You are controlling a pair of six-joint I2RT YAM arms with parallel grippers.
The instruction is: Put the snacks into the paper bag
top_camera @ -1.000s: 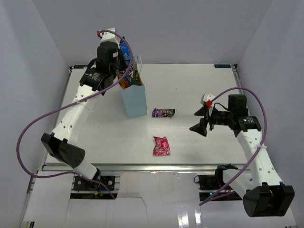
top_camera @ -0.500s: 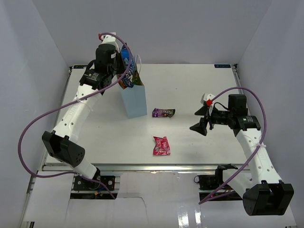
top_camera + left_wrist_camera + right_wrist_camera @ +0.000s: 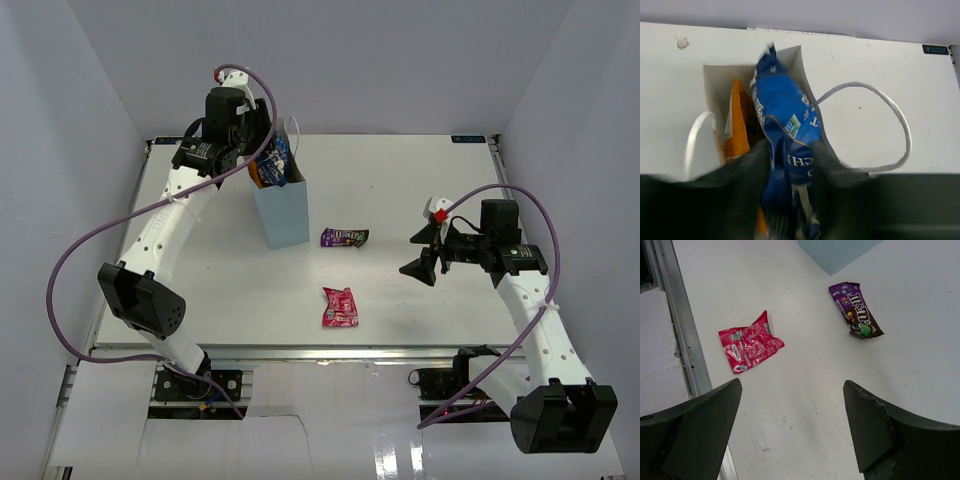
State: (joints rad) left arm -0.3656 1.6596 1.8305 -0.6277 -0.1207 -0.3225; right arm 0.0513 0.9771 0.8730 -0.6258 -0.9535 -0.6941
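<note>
The top view shows the whole tabletop [image 3: 400, 180]. The pale blue bag [image 3: 283, 212] stands upright on the left part of it, toward the back. The left gripper [image 3: 262, 150] hangs right over the bag's open mouth. The right gripper [image 3: 425, 250] hovers far off on the right side.

The left wrist view looks down into the bag [image 3: 715, 82] — the top view cannot see in this well. The bag is white inside. A blue packet [image 3: 785, 115] stands in its mouth, with its top end poking out. An orange packet [image 3: 737, 132] sits deeper in, just beside the blue one. The left gripper [image 3: 790, 175] has a dark, blurry finger [image 3: 740, 172] on each side of the blue packet. I cannot tell if they are squeezing it or only next to it. Two white string handles [image 3: 890, 112] flop out over the bag's sides.

The right wrist view shows the right gripper [image 3: 791, 390] spread wide open, with nothing in it. Below it, a red packet [image 3: 750, 347] and a purple packet [image 3: 856, 310] lie flat on the tabletop, apart from each other. The purple one is near the bag's corner [image 3: 837, 252].

Counting — one bag, two handles, two grippers, and four packets in sight: two in the bag, two out.
</note>
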